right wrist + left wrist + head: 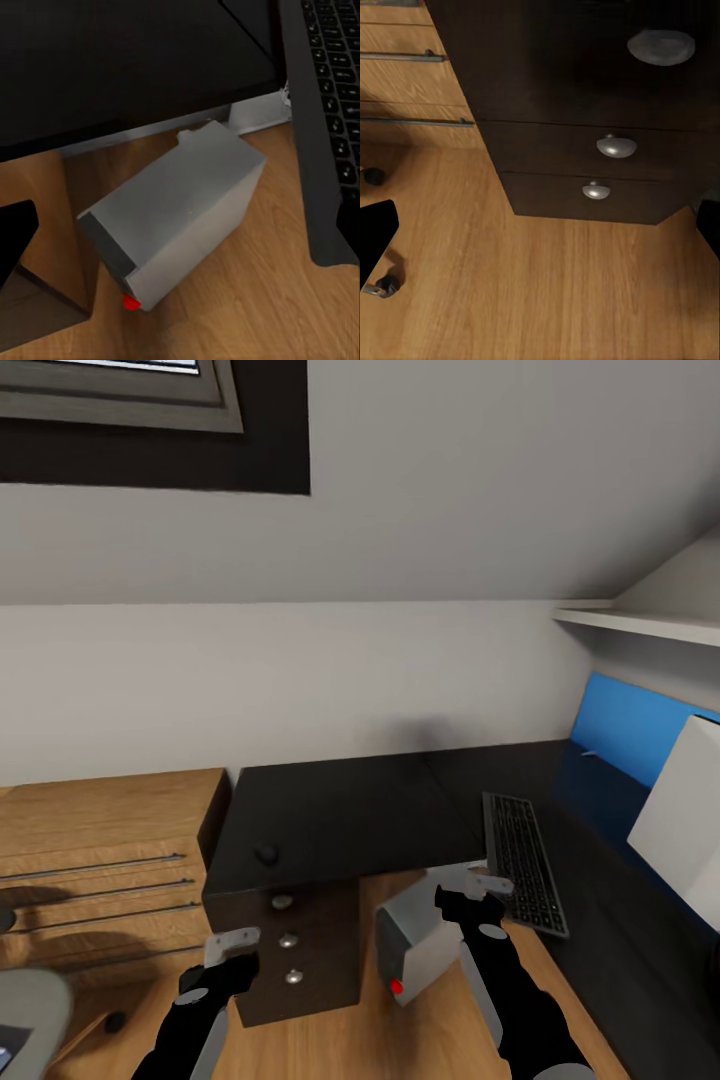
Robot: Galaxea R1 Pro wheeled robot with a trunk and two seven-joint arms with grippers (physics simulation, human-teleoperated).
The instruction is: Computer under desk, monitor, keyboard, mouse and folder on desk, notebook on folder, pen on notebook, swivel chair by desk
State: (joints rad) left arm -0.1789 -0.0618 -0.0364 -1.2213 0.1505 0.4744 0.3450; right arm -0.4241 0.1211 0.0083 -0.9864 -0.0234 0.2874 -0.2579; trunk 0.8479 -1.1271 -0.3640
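Both jaws hang apart and empty; boxy silver-grey computer sits under the black tabletop, slim black keyboard at its right edge; small black mouse probably follows.

Matt blk desk, wood floor

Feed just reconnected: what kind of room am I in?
Likely an attic bedroom's work corner: sloped ceiling with skylight, black desk holding a keyboard, computer on the wooden floor.

black desk, silver-grey computer, black keyboard
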